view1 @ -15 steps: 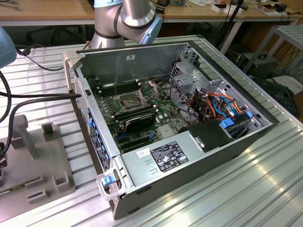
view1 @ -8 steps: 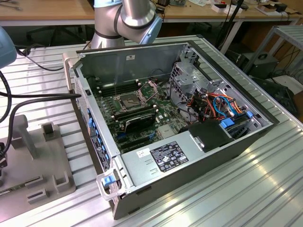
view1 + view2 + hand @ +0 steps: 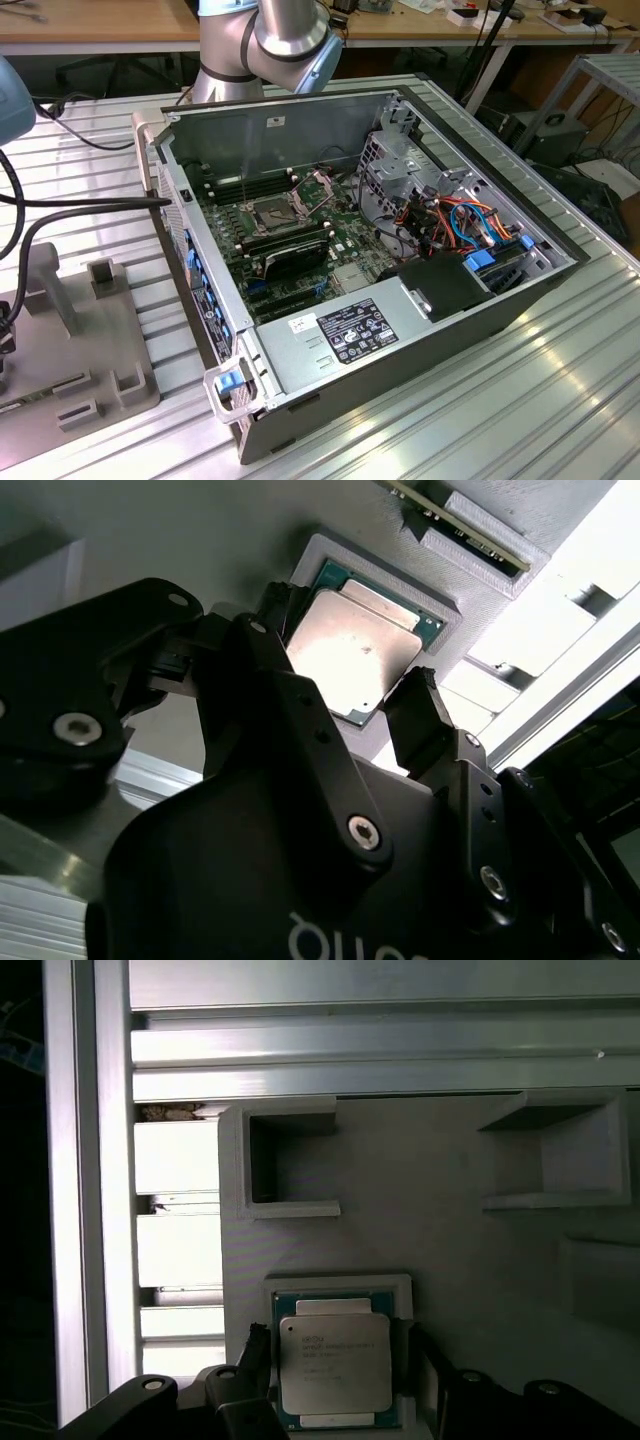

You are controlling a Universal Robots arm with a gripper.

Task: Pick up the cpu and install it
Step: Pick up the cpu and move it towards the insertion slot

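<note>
Black two-finger hand (image 3: pixel 345 658) is open, its fingers (image 3: pixel 418 715) flanking the small square silvery-topped cpu (image 3: pixel 333 1365). The cpu lies flat in its pocket near an edge of the grey moulded holder plate (image 3: pixel 450 1190). Contact unclear. Best approach: centre on the chip, close squarely on opposite sides, lift straight without tilting.

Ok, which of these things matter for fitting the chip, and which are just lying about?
For the job:
chip, sitting in its grey holder
gripper, down at the chip
socket on the board in the computer case

Lying about:
black card
power supply
coloured cables
empty holder pocket
</note>
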